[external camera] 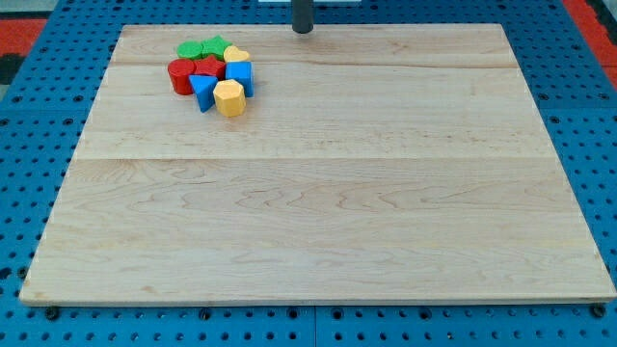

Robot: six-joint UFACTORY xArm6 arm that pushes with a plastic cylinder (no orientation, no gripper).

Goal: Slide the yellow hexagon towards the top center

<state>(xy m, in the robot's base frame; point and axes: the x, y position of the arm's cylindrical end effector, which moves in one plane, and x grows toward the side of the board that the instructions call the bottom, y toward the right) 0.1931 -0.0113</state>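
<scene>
The yellow hexagon [229,97] sits at the lower right of a tight cluster of blocks in the board's upper left. My tip [303,30] is at the top centre of the board, well to the right of and above the hexagon, apart from every block. Touching the hexagon on its left is a blue triangle block [202,91], and just above it a blue block [240,75].
The cluster also holds a red cylinder [180,76], a red star-like block [208,66], two green blocks [190,48] [216,45] and a second yellow block [236,56]. The wooden board [318,193] lies on a blue pegboard [29,173].
</scene>
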